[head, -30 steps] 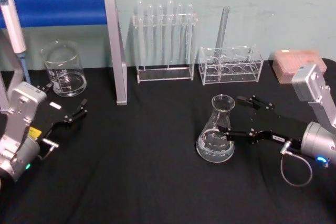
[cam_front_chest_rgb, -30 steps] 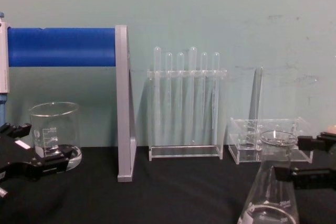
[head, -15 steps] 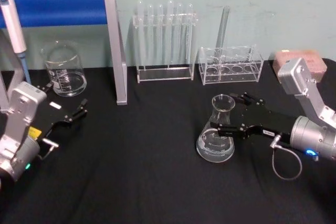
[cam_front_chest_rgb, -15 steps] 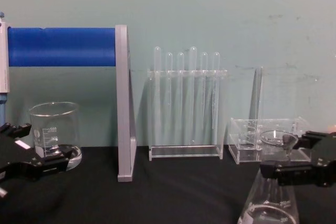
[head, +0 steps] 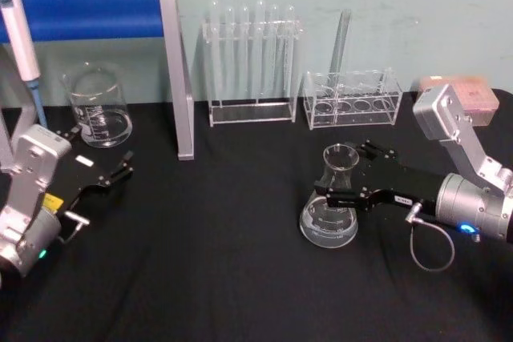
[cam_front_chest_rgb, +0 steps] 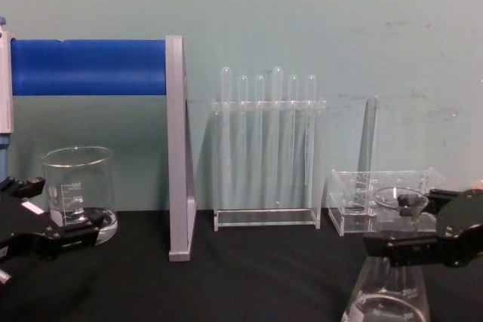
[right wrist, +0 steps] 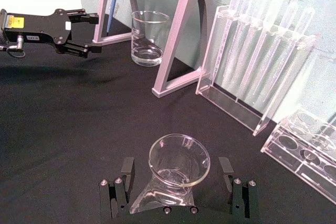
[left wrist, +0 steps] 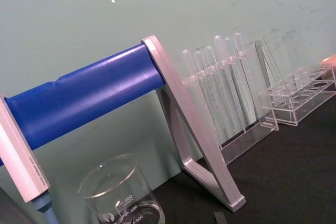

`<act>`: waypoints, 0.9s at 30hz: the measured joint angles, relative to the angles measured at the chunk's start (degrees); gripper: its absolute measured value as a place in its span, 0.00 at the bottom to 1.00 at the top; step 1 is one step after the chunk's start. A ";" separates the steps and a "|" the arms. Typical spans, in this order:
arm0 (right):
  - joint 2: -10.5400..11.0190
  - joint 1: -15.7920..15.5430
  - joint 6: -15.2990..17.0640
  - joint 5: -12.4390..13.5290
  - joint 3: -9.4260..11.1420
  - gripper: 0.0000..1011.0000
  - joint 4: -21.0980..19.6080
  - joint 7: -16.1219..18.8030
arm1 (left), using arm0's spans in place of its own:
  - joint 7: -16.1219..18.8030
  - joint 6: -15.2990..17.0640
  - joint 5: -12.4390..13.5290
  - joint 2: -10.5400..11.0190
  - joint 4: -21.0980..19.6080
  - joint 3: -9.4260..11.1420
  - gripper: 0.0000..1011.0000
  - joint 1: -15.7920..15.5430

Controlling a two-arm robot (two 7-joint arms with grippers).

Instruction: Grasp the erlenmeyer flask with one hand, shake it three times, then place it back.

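Right claw [head: 341, 168] spread — astride the erlenmeyer flask [head: 329, 219] neck, gaps either side; left claw [head: 128, 164] spread, well apart.

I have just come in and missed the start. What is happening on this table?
The right gripper is at the erlenmeyer flask, which stands upright on the black table. Its two fingers are open, one on each side of the flask's neck, not yet closed on it. The left gripper is idle and open at the left, near the beaker.
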 joint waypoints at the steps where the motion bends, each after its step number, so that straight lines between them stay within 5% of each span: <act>1: -0.04 0.10 0.04 0.00 -0.09 0.99 0.04 0.00 | 0.00 0.00 0.00 0.00 0.00 0.00 0.99 0.00; 27: -0.48 0.87 -0.40 -0.13 -0.65 0.99 0.68 -0.20 | 0.00 0.00 0.00 0.00 0.00 0.00 0.99 0.00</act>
